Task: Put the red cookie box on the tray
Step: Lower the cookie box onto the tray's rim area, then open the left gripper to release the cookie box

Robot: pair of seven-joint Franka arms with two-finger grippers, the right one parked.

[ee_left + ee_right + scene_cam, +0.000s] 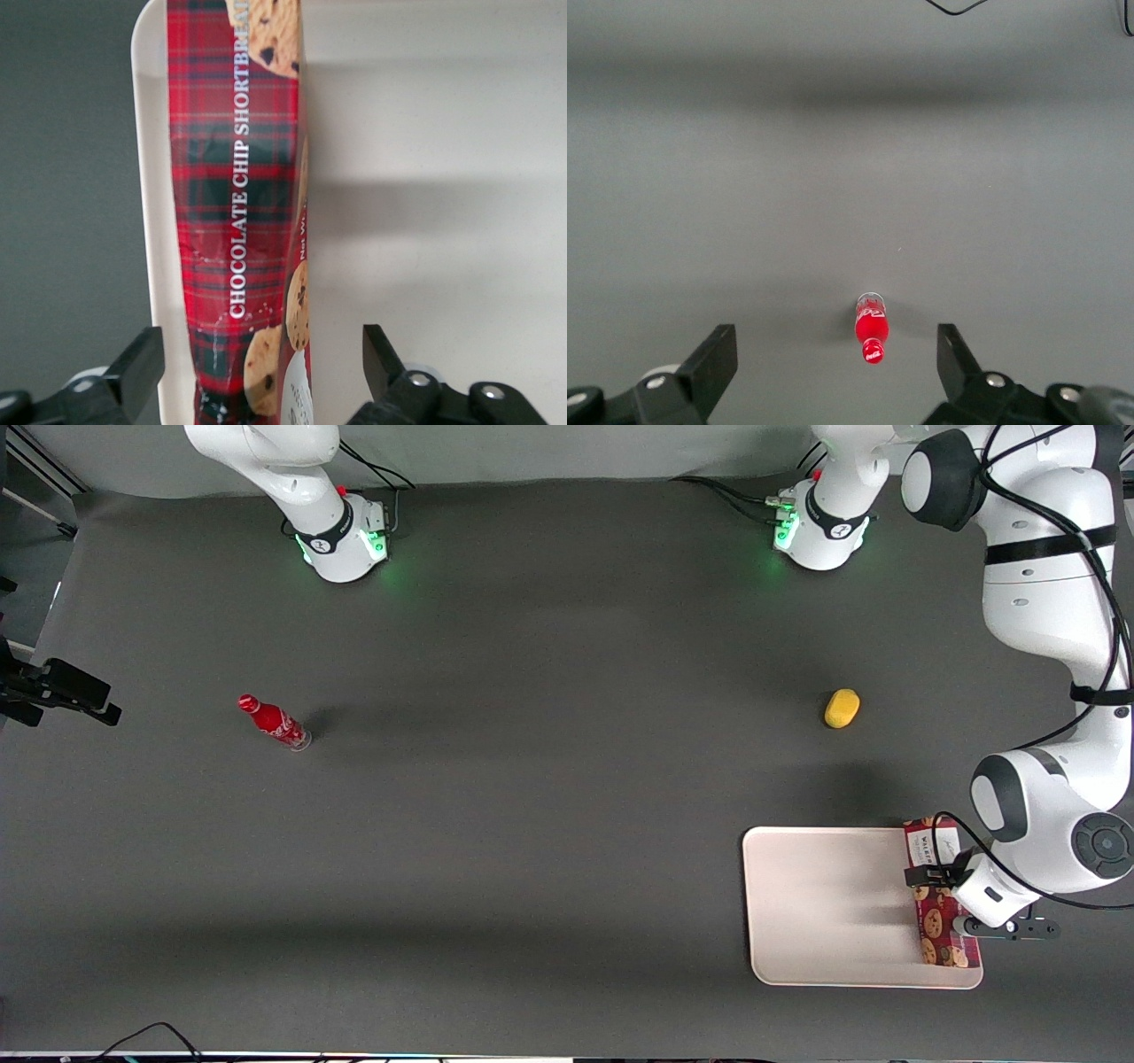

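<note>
**Box on tray edge, jaws wide**

Red cookie box (941,903) lying flat along tray (824,908) edge at working arm's end, long side following the rim, white-label end farther from front camera. Gripper (257,363) poised over box, jaws wide, clear of both sides. Yellow object (842,708) farther off on surface (532,779). Red soda bottle (274,723) toward parked arm's end.

Even, soft overhead light on my feeds.
Green base glow tints the counter (532,824); the gripper (257,372) shadows the tray (443,221), its fingers (137,367) sharp.
</note>
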